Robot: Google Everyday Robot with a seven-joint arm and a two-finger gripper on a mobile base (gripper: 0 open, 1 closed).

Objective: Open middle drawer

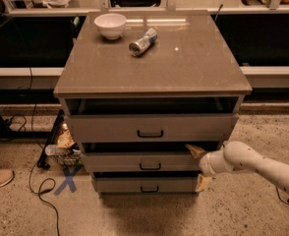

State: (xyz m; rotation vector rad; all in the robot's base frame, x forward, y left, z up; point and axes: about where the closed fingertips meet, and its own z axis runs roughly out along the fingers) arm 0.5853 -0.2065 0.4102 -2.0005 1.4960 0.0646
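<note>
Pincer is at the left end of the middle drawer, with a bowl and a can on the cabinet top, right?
No. The camera view shows the pincer at the right end of the middle drawer, not the left. The bowl and the can are on the cabinet top.

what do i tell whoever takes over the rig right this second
Pincer: at the right end of the middle drawer, with the arm reaching in from the right.
Middle drawer: second of three. Its centre handle is not held. A dark gap shows above its front, and it looks at most slightly out.
Done: the pincer is at the drawer.
Left: pull the drawer out towards the camera.
Also there: a bowl and a can lying on the cabinet top.
</note>
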